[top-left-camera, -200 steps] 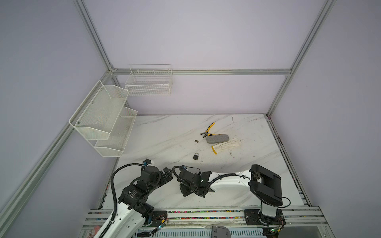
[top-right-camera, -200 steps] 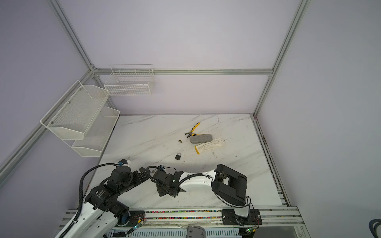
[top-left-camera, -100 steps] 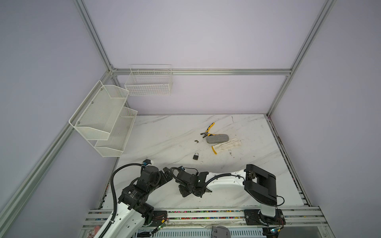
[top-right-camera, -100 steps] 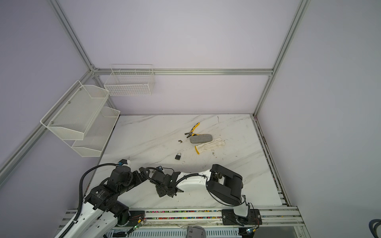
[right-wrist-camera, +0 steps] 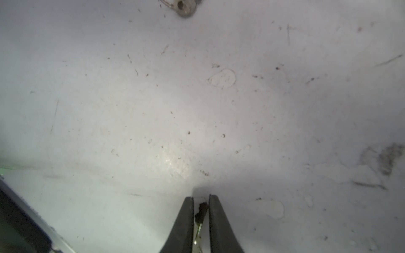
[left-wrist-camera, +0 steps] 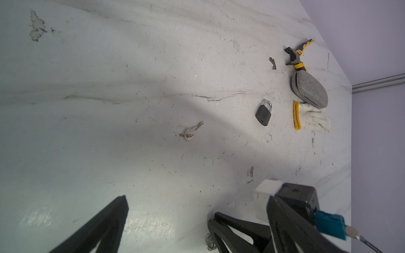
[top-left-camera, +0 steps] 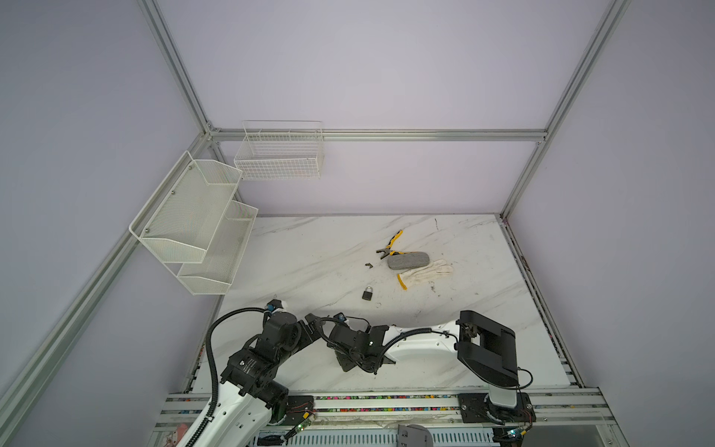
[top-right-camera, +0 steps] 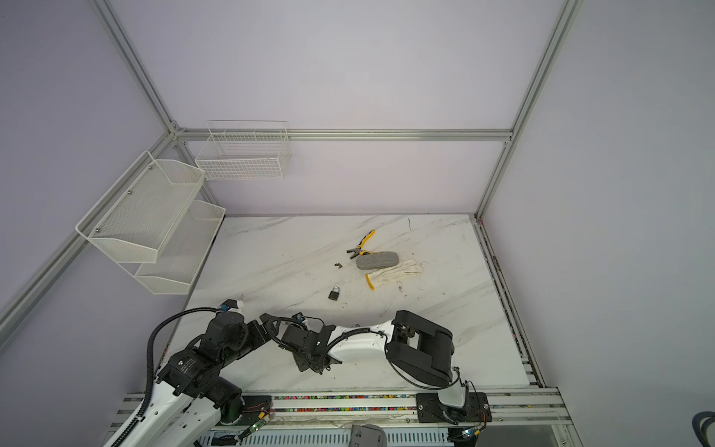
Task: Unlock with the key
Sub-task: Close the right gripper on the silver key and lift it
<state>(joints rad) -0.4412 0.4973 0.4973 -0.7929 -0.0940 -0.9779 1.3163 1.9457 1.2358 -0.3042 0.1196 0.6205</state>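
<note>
the padlock (top-left-camera: pixel 367 294) lay flat on the marble table (top-left-camera: pixel 309 251), out in the open between the two arms and the clutter behind it. its shackle looked shut. in the left wrist view the padlock (left-wrist-camera: pixel 264 114) sat near the yellow cuff of a white glove (left-wrist-camera: pixel 311 118). a grey case (left-wrist-camera: pixel 310 89) rested against the glove, and a pair of yellow-handled pliers (left-wrist-camera: pixel 298 54) lay just past the case.

a loose key (left-wrist-camera: pixel 190 131) on a ring lay on bare table, apart from the padlock and on the arms' side of it. what i took for the same loose key (right-wrist-camera: pixel 185 8) showed at the very edge of the right wrist view.

the right gripper (right-wrist-camera: pixel 201 197) was tipped down at the table toward its near edge, with its jaws drawn in to a narrow slot. a thin bit of metal (right-wrist-camera: pixel 198 231) stood in that slot, a key by the look of it, and a small ring (left-wrist-camera: pixel 209 242) lay by the fingertips. i couldn't tell whether the jaws were truly pinching it or only flanking it.

the left gripper (left-wrist-camera: pixel 197 198) hung just beside the right one, with its jaws spread wide over bare table.
</note>
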